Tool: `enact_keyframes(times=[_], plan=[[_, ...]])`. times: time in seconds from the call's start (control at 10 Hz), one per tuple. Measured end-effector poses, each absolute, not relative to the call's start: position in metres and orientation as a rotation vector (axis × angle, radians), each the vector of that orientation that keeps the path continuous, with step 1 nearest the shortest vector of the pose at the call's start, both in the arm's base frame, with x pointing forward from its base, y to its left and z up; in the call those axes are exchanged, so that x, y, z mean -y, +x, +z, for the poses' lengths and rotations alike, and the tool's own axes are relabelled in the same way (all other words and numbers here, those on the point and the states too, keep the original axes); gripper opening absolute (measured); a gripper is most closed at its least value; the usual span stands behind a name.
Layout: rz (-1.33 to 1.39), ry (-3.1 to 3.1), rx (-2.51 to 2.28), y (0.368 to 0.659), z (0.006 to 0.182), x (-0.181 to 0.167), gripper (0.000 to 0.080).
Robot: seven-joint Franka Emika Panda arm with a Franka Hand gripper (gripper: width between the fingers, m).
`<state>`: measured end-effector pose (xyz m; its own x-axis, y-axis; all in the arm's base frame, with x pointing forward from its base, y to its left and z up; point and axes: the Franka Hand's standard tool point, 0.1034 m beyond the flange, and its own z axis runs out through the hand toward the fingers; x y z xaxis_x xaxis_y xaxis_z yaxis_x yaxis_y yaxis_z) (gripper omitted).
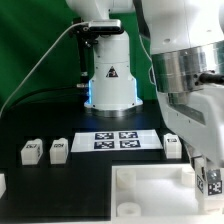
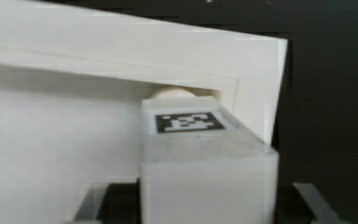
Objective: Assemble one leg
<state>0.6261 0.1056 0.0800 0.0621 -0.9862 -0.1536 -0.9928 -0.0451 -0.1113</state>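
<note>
My gripper (image 1: pixel 208 172) is at the exterior view's lower right, shut on a leg (image 1: pixel 213 184), a small white post with a black-and-white tag. In the wrist view the leg (image 2: pixel 202 160) runs out from between my fingers (image 2: pixel 99 203), tag face toward the camera. Its rounded far end sits at a corner socket (image 2: pixel 176 94) of the large white tray-like top (image 2: pixel 87 120). I cannot tell whether the end is inside the socket. The top (image 1: pixel 150 190) lies at the front of the table in the exterior view.
Two more legs (image 1: pixel 30 151) (image 1: pixel 59 149) lie on the black table at the exterior view's left, and another (image 1: pixel 172 146) near the arm. The marker board (image 1: pixel 118 140) lies in the middle. The robot base (image 1: pixel 108 80) stands behind it.
</note>
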Motion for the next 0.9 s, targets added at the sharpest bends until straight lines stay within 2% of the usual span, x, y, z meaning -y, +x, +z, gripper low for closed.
enact_keyframes(times=[0.1, 0.2, 0.3, 0.4, 0.5, 0.6, 0.7, 0.9], plan=[[0.044, -2.193, -1.977, 0.6262, 0.0800, -0.1056, 0.0305], [0.033, -2.277, -1.884, 0.6261, 0.0787, -0.1060, 0.0397], [0.021, -2.418, -1.720, 0.6258, 0.0766, -0.1080, 0.0397], [0.008, -2.578, -1.502, 0.6271, 0.0771, -0.1111, 0.0585], [-0.015, -2.680, -1.318, 0.6292, 0.0787, -0.1129, 0.0585], [-0.028, -2.748, -1.176, 0.6289, 0.0779, -0.1112, 0.0639], [-0.041, -2.808, -1.029, 0.6290, 0.0779, -0.1107, 0.0647], [-0.096, -3.014, -0.409, 0.6292, 0.0779, -0.1075, 0.0649]])
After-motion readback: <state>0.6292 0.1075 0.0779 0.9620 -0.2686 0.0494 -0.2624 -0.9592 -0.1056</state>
